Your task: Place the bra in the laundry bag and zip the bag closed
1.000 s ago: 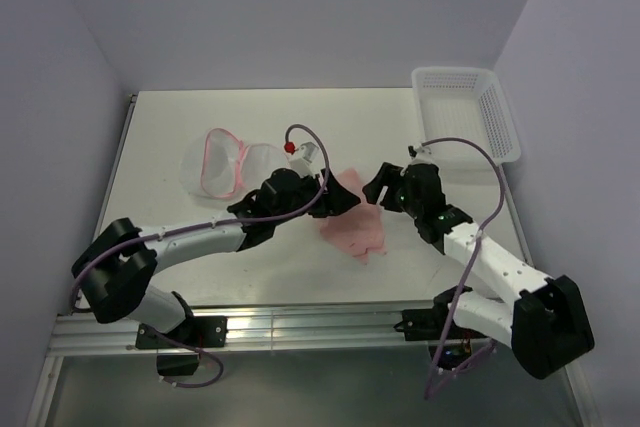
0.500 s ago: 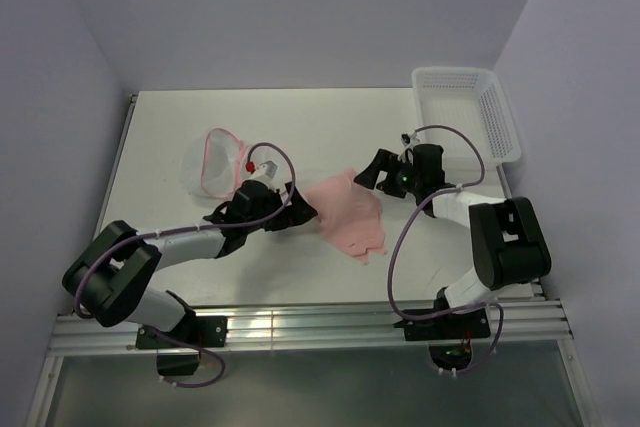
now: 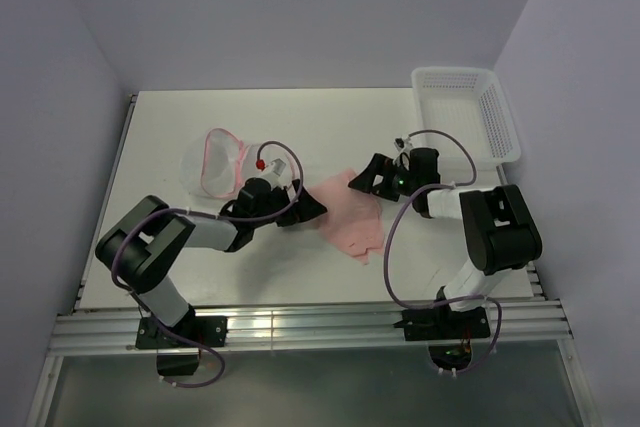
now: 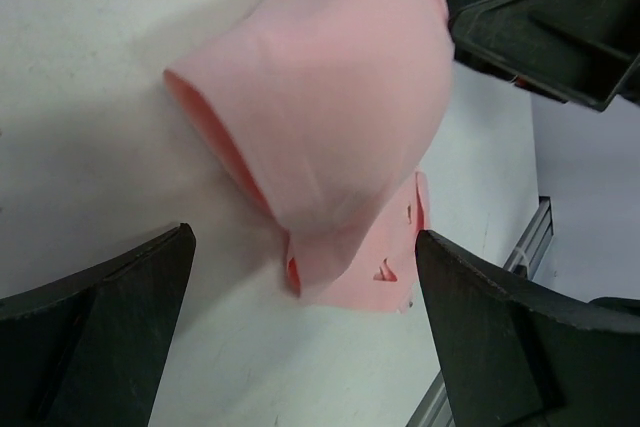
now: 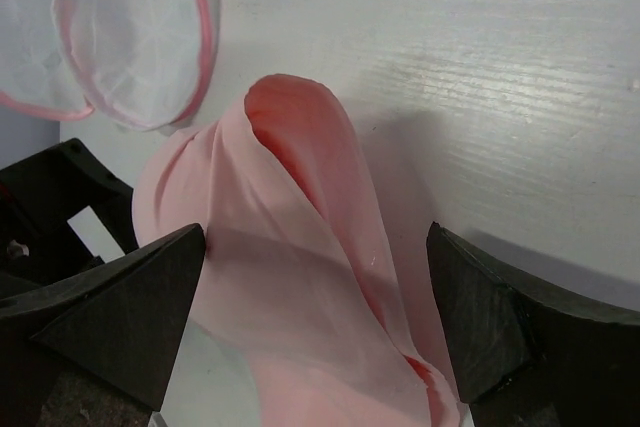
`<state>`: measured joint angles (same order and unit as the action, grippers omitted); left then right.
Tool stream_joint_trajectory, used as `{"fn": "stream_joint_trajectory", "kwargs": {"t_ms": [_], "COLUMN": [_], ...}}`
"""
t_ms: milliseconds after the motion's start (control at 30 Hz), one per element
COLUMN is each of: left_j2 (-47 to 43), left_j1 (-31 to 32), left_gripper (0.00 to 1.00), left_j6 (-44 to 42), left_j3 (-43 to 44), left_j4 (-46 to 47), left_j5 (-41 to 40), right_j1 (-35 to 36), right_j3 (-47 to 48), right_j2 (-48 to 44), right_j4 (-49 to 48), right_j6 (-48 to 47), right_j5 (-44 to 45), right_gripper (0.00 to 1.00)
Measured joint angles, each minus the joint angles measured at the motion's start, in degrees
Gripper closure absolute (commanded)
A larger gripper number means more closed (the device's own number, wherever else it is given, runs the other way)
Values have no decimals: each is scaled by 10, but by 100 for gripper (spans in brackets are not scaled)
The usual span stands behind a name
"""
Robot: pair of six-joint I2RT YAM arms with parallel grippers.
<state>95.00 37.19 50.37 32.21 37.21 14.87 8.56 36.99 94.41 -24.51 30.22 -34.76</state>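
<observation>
The light-pink bra (image 3: 352, 212) lies crumpled on the table between my two grippers. It shows in the left wrist view (image 4: 330, 117) and in the right wrist view (image 5: 300, 277). My left gripper (image 3: 308, 212) is open at its left edge, jaws wide and empty. My right gripper (image 3: 367, 179) is open at its upper right edge, jaws spread over the fabric without gripping it. The laundry bag (image 3: 215, 162), a translucent mesh pouch with a pink rim, lies open at the left behind the left gripper; it also shows in the right wrist view (image 5: 120, 37).
A white lattice basket (image 3: 465, 112) stands at the table's back right corner. The table's front edge has a metal rail (image 3: 300, 327). Walls close in on the left and right.
The left arm has drawn back, and both arms have dropped low to the table. The left gripper now points at the bra from the left, the right from the upper right. The bra lies where it was.
</observation>
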Motion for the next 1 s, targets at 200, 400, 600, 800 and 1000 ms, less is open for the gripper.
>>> {"fn": "stream_joint_trajectory", "kwargs": {"t_ms": [200,400,600,800,1000], "left_j2": [14,16,16,15,-6], "left_j1": [6,24,25,27,29], "left_gripper": [14,40,50,21,1], "left_j6": [12,16,10,-4,-36], "left_j3": [6,6,13,43,69], "left_j4": [30,30,20,2,-81], "left_j5": [-4,-24,-37,-42,-76], "right_j1": [37,80,81,81,82], "right_j3": [-43,-123,-129,-96,-90], "right_j2": [-4,-69,-112,-52,-81], "right_j4": [-54,-81,-78,-83,-38], "right_j6": [31,59,56,57,56], "right_j5": [-10,-2,23,17,94], "right_gripper": [5,6,4,2,0]}}
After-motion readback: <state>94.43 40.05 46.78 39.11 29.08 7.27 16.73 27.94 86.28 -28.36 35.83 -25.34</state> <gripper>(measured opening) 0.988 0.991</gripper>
